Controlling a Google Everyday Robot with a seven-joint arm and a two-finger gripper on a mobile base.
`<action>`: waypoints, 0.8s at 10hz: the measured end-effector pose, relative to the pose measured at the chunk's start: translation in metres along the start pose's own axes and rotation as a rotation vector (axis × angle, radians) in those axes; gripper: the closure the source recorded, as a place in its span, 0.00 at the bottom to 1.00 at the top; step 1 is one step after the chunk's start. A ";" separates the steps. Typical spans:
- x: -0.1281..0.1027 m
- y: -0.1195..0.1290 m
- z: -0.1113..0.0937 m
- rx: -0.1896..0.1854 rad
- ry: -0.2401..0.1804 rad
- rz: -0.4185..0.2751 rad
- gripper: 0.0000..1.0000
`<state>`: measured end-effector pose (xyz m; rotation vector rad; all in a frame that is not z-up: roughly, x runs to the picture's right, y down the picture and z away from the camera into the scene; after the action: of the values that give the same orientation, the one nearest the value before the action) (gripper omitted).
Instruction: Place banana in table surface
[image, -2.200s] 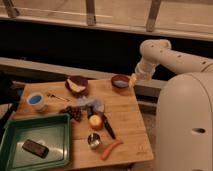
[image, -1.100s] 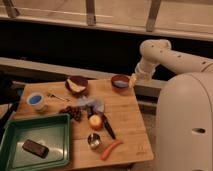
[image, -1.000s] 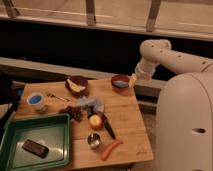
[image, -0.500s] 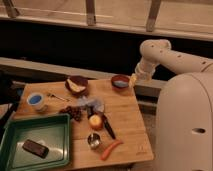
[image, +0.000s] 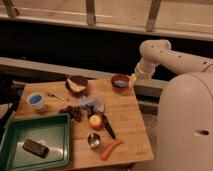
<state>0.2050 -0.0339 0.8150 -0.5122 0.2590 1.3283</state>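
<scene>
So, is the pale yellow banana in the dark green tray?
No, the banana lies in the maroon bowl; the gripper is at the far-right table corner.

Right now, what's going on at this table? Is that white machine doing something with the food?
A one-armed robot is meant to move the banana onto the table surface. It has not touched it yet. The banana appears to lie in the maroon bowl at the far edge, while the gripper hangs off the table's far right corner, beside a small bowl. An orange, a carrot and a green tray sit nearer the front.
</scene>
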 end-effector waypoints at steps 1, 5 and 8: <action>-0.003 0.008 -0.002 0.003 -0.030 -0.028 0.37; -0.043 0.084 0.000 -0.033 -0.114 -0.169 0.37; -0.073 0.144 0.004 -0.065 -0.141 -0.287 0.37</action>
<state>0.0489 -0.0723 0.8222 -0.4879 0.0232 1.0894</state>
